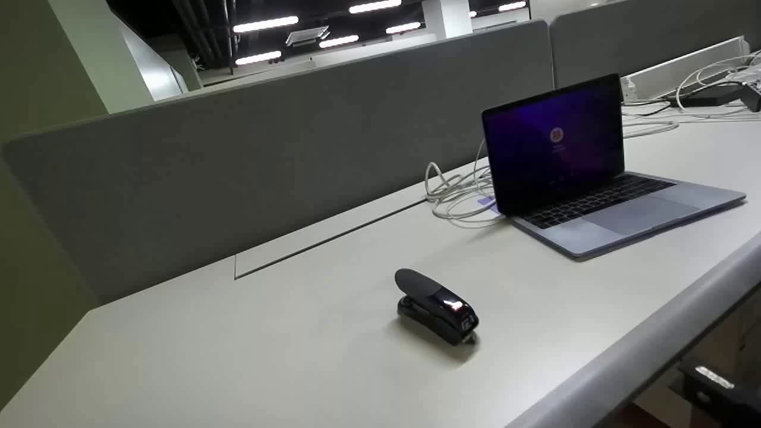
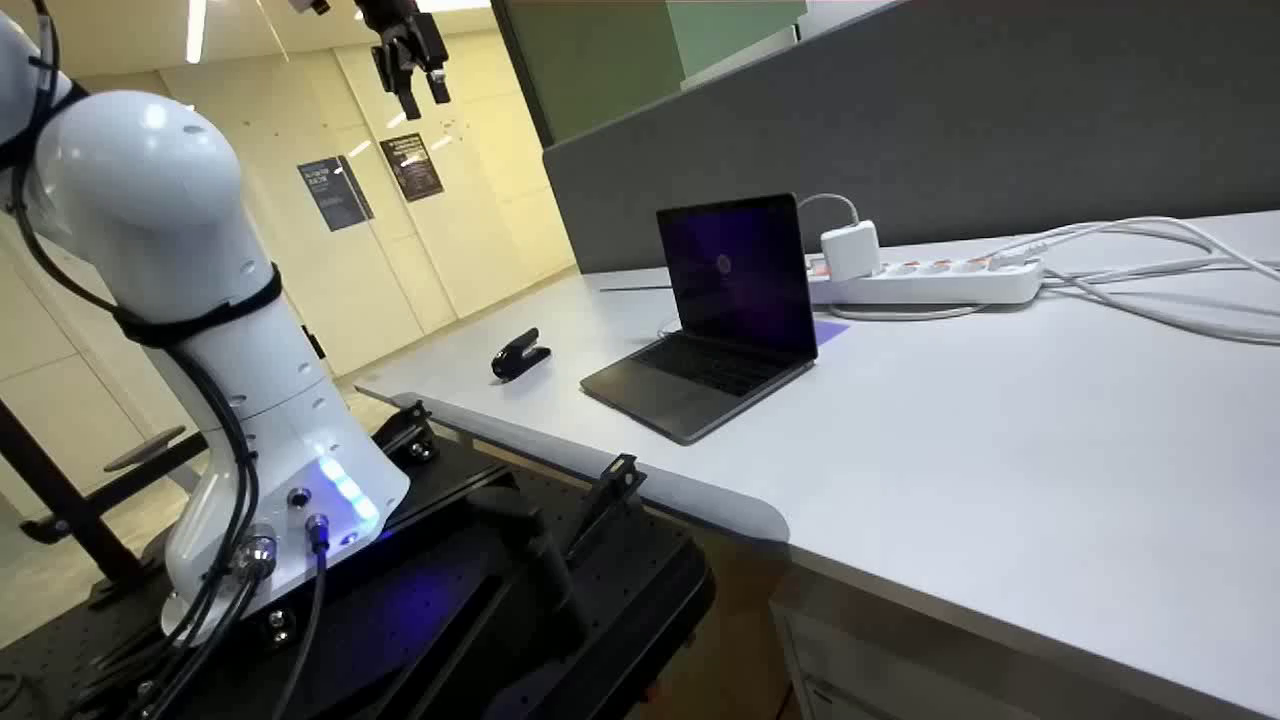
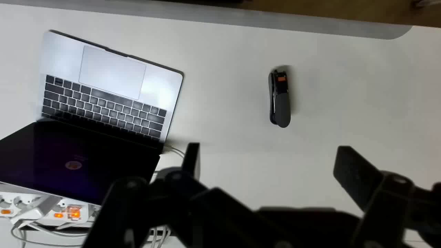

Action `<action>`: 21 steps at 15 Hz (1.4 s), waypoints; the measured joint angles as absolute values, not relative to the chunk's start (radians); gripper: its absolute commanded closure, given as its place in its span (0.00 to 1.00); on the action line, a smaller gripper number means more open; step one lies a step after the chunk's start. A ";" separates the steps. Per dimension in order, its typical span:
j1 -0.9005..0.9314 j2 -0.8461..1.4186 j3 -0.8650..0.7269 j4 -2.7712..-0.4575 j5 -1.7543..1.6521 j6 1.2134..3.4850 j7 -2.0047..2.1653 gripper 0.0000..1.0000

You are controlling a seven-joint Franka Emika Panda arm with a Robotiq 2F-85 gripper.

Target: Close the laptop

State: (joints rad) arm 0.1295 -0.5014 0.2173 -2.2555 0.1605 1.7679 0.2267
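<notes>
Standing open on the surface [image 1: 267,356], the laptop [image 1: 585,169] glowed purple near a stapler [image 1: 441,308]; the fingers [image 3: 357,176] hung wide apart

A pale desk [image 2: 1000,430] carries an open laptop [image 2: 705,318], black stapler [image 1: 437,306], white power strip [image 2: 925,288] and cables [image 2: 1165,266].

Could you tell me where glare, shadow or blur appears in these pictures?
In the wrist view, glare on the laptop beside its trackpad, gripper dark and blurred; in an exterior view, bright highlight on the stapler, soft shadow beside it; in an exterior view, bluish glow on the robot base.
</notes>
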 measured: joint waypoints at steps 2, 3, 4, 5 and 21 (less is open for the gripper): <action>0.130 -0.502 0.217 -2.255 0.161 1.770 0.227 0.00; 0.130 -0.503 0.217 -2.255 0.161 1.770 0.227 0.00; 0.130 -0.503 0.217 -2.255 0.161 1.770 0.227 0.00; 0.130 -0.503 0.217 -2.255 0.161 1.770 0.227 0.00; 0.068 -0.497 0.210 -2.289 0.102 1.882 0.256 0.00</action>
